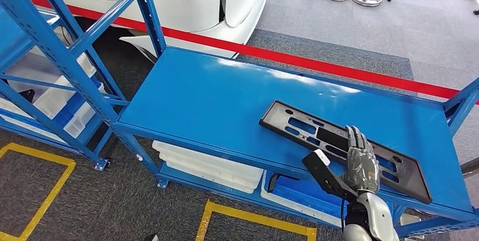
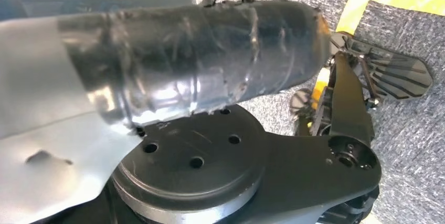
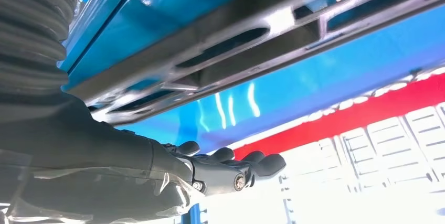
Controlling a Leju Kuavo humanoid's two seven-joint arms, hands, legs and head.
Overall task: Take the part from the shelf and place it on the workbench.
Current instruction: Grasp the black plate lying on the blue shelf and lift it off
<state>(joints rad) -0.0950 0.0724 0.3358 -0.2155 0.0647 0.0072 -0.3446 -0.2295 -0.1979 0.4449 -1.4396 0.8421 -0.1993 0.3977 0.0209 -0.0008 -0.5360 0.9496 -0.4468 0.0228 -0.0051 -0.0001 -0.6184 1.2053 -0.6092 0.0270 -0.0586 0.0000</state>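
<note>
Head view: right robot hand (image 1: 361, 162) flat on black part (image 1: 294, 123), fingers straight; no writing legible.

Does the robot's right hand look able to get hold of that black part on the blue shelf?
Probably yes. The right hand already lies over the black part, its fingers stretched flat above the near edge, and nothing stands between them on the blue shelf. It has not yet closed on the part.

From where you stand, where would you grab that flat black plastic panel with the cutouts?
Likely by its near long edge, from the robot's side. The flat black plastic panel lies flat on the blue shelf, near the front lip, and the right hand already rests over that edge.
</note>
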